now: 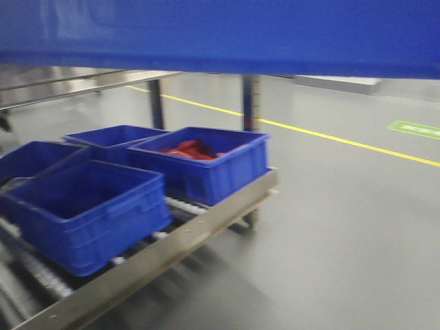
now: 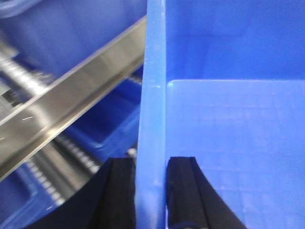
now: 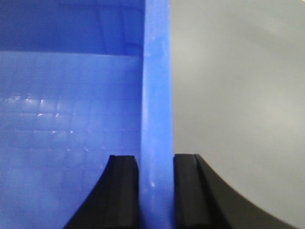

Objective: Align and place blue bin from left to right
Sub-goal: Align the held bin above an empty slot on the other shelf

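The blue bin is held up close to the front camera, its wall filling the top of that view as a wide blue band. My left gripper is shut on the bin's left rim, one black finger outside and one inside the wall. My right gripper is shut on the bin's right rim in the same way. The empty gridded floor of the blue bin shows in both wrist views. Neither arm is visible in the front view.
Below and to the left runs a roller conveyor with a steel side rail. On it stand several other blue bins; the nearest is empty, the far right one holds red items. Grey floor with a yellow line lies to the right.
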Controlling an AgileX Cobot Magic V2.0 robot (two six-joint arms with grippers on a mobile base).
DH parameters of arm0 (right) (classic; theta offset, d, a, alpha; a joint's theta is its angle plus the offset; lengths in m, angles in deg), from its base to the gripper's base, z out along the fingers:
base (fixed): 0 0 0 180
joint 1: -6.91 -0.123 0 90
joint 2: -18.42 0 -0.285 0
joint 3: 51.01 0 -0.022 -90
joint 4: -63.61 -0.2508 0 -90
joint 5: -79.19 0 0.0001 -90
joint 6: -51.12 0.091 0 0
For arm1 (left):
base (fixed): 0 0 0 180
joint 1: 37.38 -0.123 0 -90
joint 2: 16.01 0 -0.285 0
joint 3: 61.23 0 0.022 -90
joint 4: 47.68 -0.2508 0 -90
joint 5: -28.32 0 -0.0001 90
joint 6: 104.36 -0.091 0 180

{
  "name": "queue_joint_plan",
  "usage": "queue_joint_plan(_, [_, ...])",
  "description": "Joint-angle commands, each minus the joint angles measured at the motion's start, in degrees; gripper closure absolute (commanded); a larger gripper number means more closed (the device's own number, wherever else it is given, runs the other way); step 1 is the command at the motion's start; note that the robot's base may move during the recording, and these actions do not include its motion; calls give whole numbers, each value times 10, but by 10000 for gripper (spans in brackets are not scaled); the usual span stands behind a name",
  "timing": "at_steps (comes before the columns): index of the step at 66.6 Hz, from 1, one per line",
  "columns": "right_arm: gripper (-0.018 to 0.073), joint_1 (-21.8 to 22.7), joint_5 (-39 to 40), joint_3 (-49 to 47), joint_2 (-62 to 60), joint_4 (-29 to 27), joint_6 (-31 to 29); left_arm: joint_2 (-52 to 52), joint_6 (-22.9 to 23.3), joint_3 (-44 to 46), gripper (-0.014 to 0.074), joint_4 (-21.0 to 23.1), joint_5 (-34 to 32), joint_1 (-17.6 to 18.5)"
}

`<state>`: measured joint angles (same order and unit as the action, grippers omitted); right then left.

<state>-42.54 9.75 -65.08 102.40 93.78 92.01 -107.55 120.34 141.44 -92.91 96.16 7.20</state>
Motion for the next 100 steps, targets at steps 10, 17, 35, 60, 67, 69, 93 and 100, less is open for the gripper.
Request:
queue_joint_plan(10, [638,-9,125,-5,-2,-22,-3,6,9,8,707,7,-106,13])
queue_joint_plan(17, [638,-9,125,-5,-2,-22,-3,6,9,8,707,7,-106,13])
queue_joint_plan(35, [638,-9,125,-5,-2,-22,-3,6,9,8,707,7,-106,13])
queue_joint_plan(60, [638,-9,125,-5,-2,-22,-3,6,9,8,707,7,-106,13])
queue_joint_plan(67, [638,-9,125,-5,-2,-22,-3,6,9,8,707,7,-106,13])
queue_joint_plan(69, [638,-9,125,-5,-2,-22,-3,6,9,8,707,7,-106,13])
queue_joint_plan(93, [638,-9,125,-5,-2,-22,-3,6,9,8,707,7,-106,13])
queue_joint_plan(100, [638,-9,125,-5,-2,-22,-3,6,9,8,707,7,-106,13])
